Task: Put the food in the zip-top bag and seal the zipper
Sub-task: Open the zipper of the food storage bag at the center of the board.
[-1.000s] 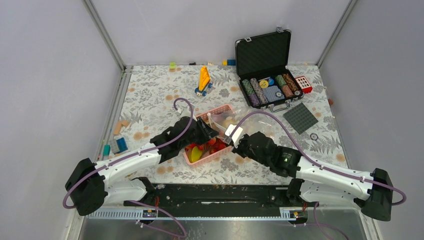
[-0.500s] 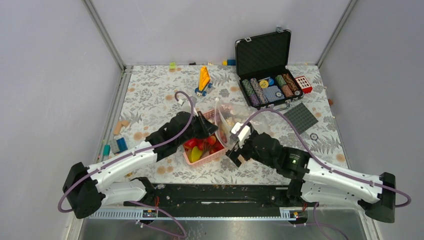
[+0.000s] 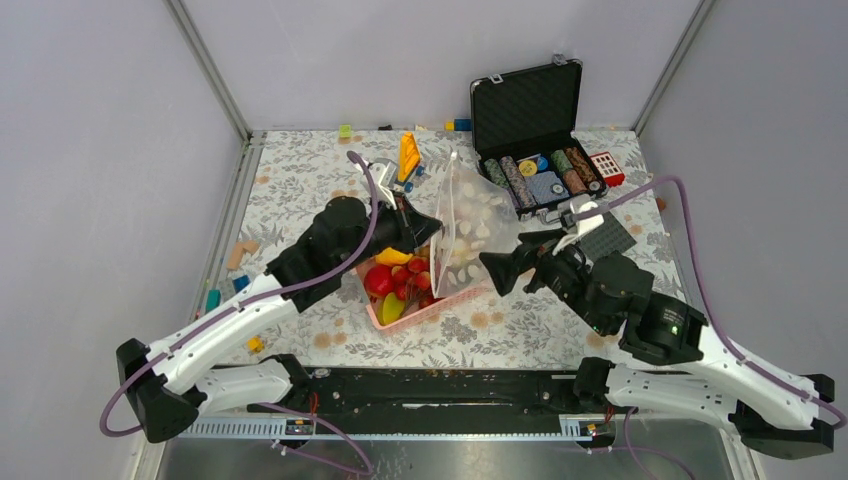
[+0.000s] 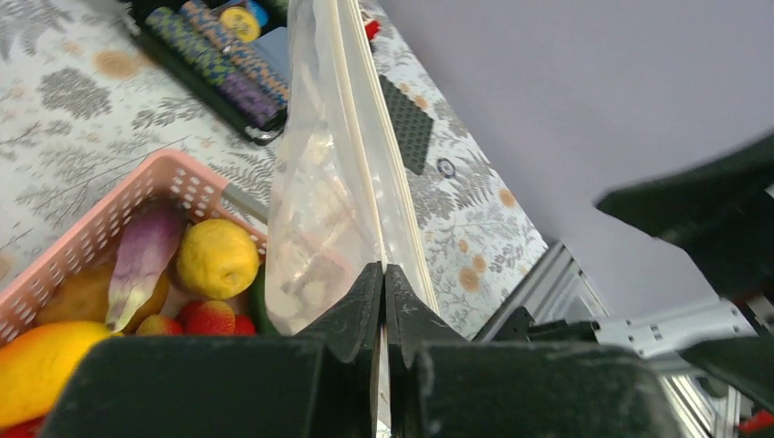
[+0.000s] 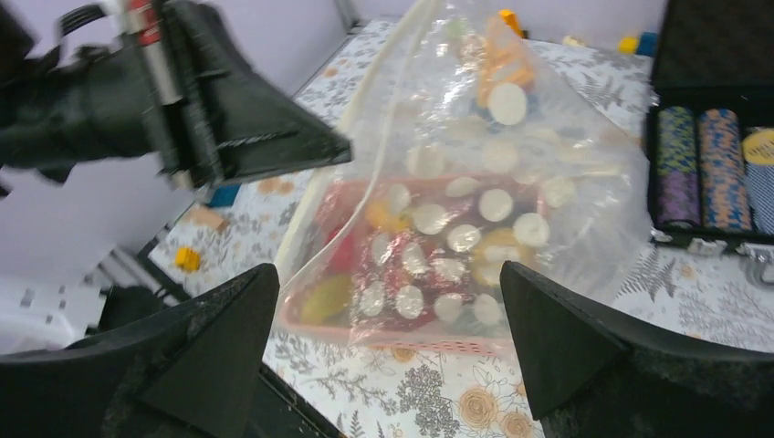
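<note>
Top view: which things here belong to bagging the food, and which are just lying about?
Belongs to the job:
- zip-top bag, pinched by the left gripper
- toy food in the pink basket

Just lying about:
- poker chip case
- grey plate
- orange toy
- blocks at the left edge

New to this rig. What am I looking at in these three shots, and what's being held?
Two robot arms bolted to a table. One shot looks down from above; the other two come from a camera on each wrist. The left hand is shut on the edge of a clear dotted bag, holding it up. The right hand is open, facing the bag, holding nothing. Toy food lies in a pink basket. Behind: an open case of chips.
</note>
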